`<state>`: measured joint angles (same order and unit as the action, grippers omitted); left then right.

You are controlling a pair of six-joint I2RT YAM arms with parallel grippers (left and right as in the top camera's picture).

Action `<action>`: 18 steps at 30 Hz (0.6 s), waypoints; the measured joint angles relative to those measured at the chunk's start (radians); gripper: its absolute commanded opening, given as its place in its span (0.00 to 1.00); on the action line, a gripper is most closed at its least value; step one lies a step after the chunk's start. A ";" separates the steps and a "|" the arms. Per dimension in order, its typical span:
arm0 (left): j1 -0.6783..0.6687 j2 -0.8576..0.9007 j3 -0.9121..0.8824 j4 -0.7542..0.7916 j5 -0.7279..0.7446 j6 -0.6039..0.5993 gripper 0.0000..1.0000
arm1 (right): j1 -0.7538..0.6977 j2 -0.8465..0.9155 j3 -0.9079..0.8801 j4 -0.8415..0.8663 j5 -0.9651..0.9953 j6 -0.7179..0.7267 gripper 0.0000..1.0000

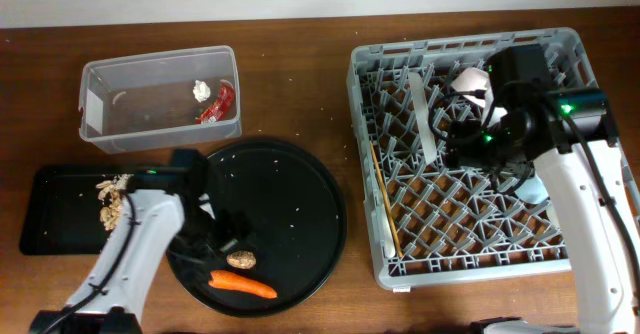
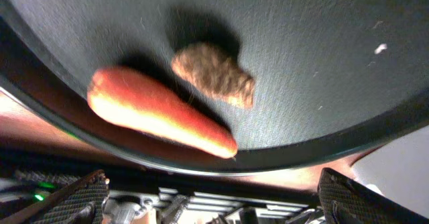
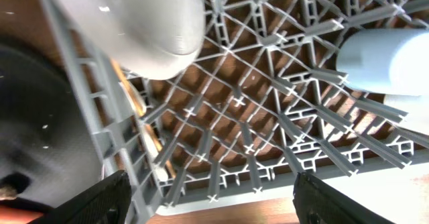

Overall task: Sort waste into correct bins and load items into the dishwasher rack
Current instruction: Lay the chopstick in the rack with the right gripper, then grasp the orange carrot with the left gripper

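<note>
Risk: carrot (image 2: 161,113) is smooth and tapered, so an off-centre pinch could roll it toward the rim of the round black tray (image 2: 322,43) — brown lump (image 2: 214,73) just beside it may get nudged or caught too.
Left hand (image 2: 211,179): fingers apart, empty, above carrot.
Right hand (image 3: 209,178): fingers apart, empty, over dishwasher rack (image 1: 480,269); light-blue cup (image 3: 389,60) and wooden chopstick (image 1: 385,204) inside.
Bins: red wrapper (image 1: 217,104) and paper wad (image 1: 201,90) in clear tub (image 1: 160,62); crumbs (image 1: 112,199) in shallow black tray (image 1: 60,209).
Surface: brown wooden table (image 1: 300,84) — room beyond out of view.

Left arm (image 1: 130,244) reaches up from the frame's lower left, left tool (image 2: 213,196) spread wide; right arm (image 1: 585,199) rises along the right edge, right tool (image 3: 211,196) likewise parted.
</note>
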<state>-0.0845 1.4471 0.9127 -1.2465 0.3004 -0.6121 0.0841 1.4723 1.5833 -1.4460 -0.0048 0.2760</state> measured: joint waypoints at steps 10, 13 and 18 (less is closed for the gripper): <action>-0.254 -0.001 -0.150 0.129 -0.017 -0.383 0.99 | -0.025 0.010 -0.121 0.037 0.000 -0.015 0.80; -0.256 0.000 -0.229 0.283 -0.051 -0.413 0.96 | -0.025 0.010 -0.121 0.037 0.000 -0.015 0.80; -0.261 -0.002 -0.277 0.343 -0.124 -0.426 0.48 | -0.025 0.010 -0.121 0.037 0.000 -0.016 0.80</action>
<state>-0.3454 1.4456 0.6361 -0.9031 0.1761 -1.0382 0.0593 1.4822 1.4620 -1.4094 -0.0051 0.2604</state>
